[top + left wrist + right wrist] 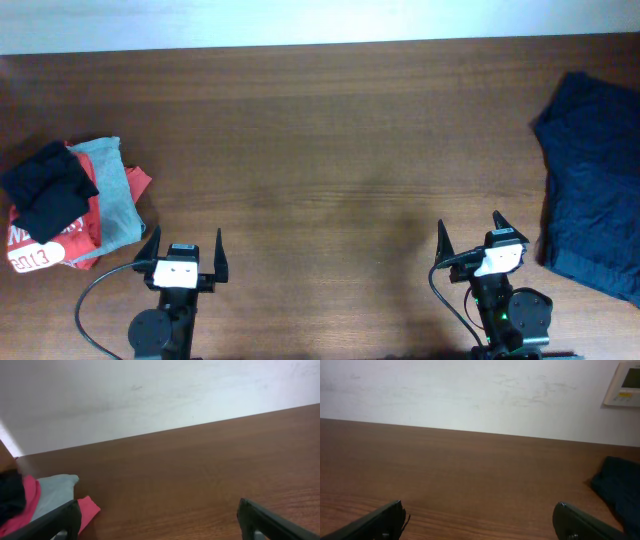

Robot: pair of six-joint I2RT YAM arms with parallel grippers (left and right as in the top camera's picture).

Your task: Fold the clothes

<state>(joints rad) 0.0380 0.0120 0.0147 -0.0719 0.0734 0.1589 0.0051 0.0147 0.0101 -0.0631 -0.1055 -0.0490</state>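
Note:
A pile of clothes lies at the table's left edge: a black garment point(45, 185) on top, a red lettered one point(45, 250) and a grey one point(112, 195). A dark navy garment point(592, 185) lies spread at the right edge; its corner shows in the right wrist view point(620, 487). My left gripper point(182, 245) is open and empty near the front edge, right of the pile; the left wrist view shows its fingers point(157, 517) apart, with red point(86, 508) and grey point(55, 492) cloth at left. My right gripper point(470, 230) is open and empty, left of the navy garment; its fingers point(480, 520) are apart.
The wooden table point(320, 150) stretches between the two piles. A white wall point(470, 390) runs behind the far edge, with a wall panel point(624, 382) at the upper right.

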